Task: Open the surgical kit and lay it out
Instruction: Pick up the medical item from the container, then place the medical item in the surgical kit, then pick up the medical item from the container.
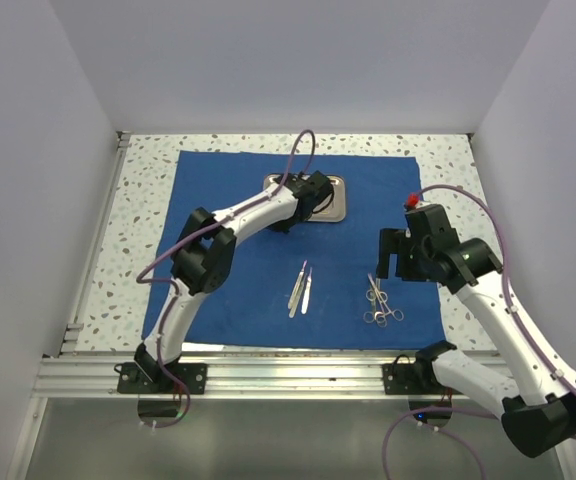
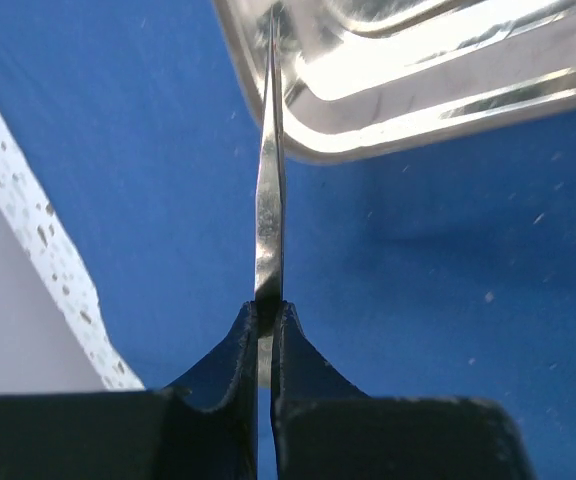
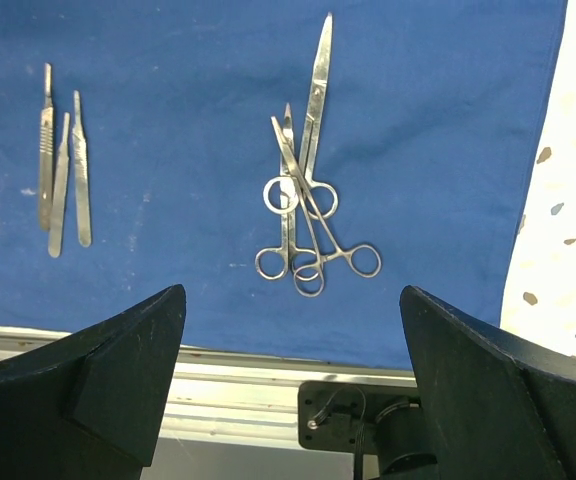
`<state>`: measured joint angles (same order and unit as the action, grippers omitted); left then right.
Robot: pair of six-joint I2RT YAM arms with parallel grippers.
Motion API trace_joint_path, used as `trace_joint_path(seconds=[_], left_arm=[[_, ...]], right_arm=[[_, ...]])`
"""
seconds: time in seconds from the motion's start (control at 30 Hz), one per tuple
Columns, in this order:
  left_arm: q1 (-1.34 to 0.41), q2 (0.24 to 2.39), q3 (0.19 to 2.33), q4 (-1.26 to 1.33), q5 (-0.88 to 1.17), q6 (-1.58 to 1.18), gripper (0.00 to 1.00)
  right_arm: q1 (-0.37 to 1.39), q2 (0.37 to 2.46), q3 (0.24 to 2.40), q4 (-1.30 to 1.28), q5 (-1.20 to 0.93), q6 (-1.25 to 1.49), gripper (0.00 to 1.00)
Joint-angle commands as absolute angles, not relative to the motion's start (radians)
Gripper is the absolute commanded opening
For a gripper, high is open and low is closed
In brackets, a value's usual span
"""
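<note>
**Operator:** Position of the kit?

**Technician:** The blue cloth wrap (image 1: 348,260) lies spread flat on the speckled worktop (image 1: 138,200). The steel tray (image 1: 340,200) sits on the cloth at upper centre of the overhead view. Three slim steel instruments (image 1: 300,288) lie side by side at the centre of the cloth. To their right, well apart, the scissors and forceps (image 1: 380,300) lie in one overlapping cluster. Their ring handles point toward the bottom of the frame.

**Operator:** Left gripper?

**Technician:** The left gripper (image 2: 268,315) is over the tray in the overhead view. Its jaws are closed on a thin steel blade-like piece (image 2: 269,200), seen edge-on in the left wrist view. The piece runs up the frame, and its tip overlaps the tray rim (image 2: 418,110) at the top. Whether the tip touches the tray cannot be told.

**Operator:** Right gripper?

**Technician:** The right gripper (image 3: 290,300) holds nothing and its jaws stand wide apart. It hangs over the lower right part of the cloth. In its wrist view the scissors and forceps (image 3: 303,200) lie in the upper centre between its two fingers, and the three slim instruments (image 3: 60,180) appear at upper left.
</note>
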<state>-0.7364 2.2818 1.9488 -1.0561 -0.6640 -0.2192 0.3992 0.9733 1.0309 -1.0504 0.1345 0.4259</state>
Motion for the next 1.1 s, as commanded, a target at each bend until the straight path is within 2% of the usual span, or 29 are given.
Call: trace_joint_path(seconds=[0.0,0.13,0.27,0.4,0.43,0.53,0.6,0.7,0.73,0.83,0.9,1.07], left_arm=[[-0.729,2.158,1.928,-1.201,-0.749,-0.343,0.00],[-0.732,2.040,1.826,-1.198,-0.667,-0.417,0.00],[-0.735,1.841,1.603,-1.119,-0.511,-0.564,0.00],[-0.771,1.614,1.305,-0.839,-0.385,-0.679,0.00],[-0.775,1.532,1.184,-0.789,-0.364,-0.719,0.01],[-0.785,1.426,1.012,-0.658,-0.328,-0.776,0.07],[-0.791,1.405,0.967,-0.634,-0.328,-0.810,0.11],[-0.808,1.399,0.902,-0.611,-0.333,-0.833,0.40],[-0.813,1.404,0.887,-0.604,-0.333,-0.841,0.60],[-0.819,1.426,0.925,-0.614,-0.342,-0.842,0.83],[-0.819,1.446,0.980,-0.640,-0.373,-0.819,0.85],[-0.808,1.629,1.291,-0.676,-0.443,-0.709,0.87]], right_arm=[[0.402,0.937,1.071,-1.065,0.107,0.407,0.92],[0.403,0.917,1.065,-1.063,0.083,0.420,0.92],[0.403,0.911,1.069,-1.060,0.060,0.426,0.92],[0.403,0.914,1.083,-1.060,0.060,0.425,0.92],[0.403,0.914,1.085,-1.065,0.057,0.426,0.92],[0.403,0.910,1.088,-1.072,0.051,0.429,0.92],[0.405,0.907,1.088,-1.083,0.051,0.426,0.92],[0.403,0.893,1.085,-1.104,0.063,0.423,0.92],[0.403,0.888,1.081,-1.108,0.070,0.422,0.92],[0.405,0.868,1.075,-1.129,0.080,0.420,0.92],[0.405,0.851,1.071,-1.144,0.083,0.420,0.92],[0.403,0.828,1.071,-1.167,0.084,0.429,0.92]])
